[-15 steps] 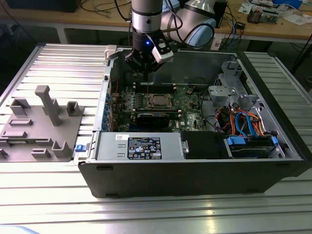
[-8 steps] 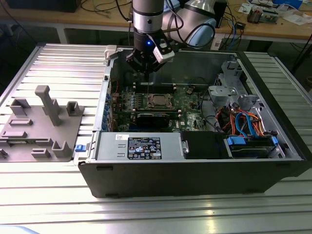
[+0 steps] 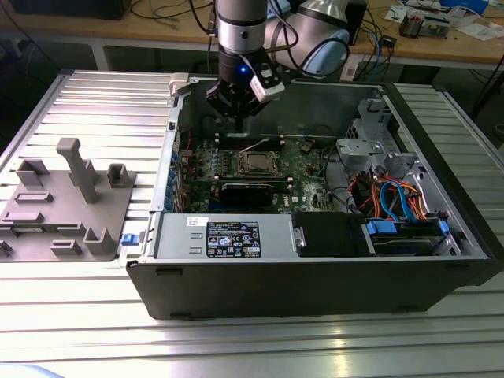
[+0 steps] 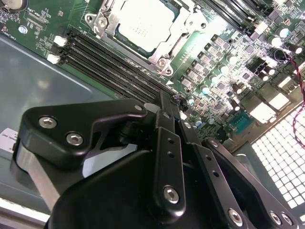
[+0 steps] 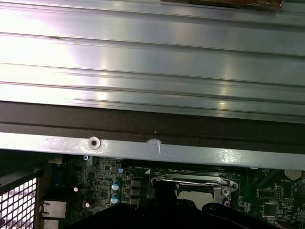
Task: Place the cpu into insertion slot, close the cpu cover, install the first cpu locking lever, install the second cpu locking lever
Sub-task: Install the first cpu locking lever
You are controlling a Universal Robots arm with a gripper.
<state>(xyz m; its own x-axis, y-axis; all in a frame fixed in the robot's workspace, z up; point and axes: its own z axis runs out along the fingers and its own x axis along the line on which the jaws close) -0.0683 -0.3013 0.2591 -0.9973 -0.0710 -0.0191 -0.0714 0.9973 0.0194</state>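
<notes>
The open case (image 3: 315, 268) lies on the desk (image 3: 87, 331), by its middle. On the board inside, the cpu (image 3: 256, 163) sits in the slot (image 4: 164, 57) under the closed cover (image 4: 188, 21). Beyond, toward the case's far wall, the gripper (image 3: 238, 106) hangs with jaws together, holding nothing.

Robot arm, silver and black

Silver-grey tubular arm (image 3: 239, 24); lit blue ring; black cables; matte black gripper (image 4: 164, 143) with linkage plates and silver socket-head screws.
</notes>
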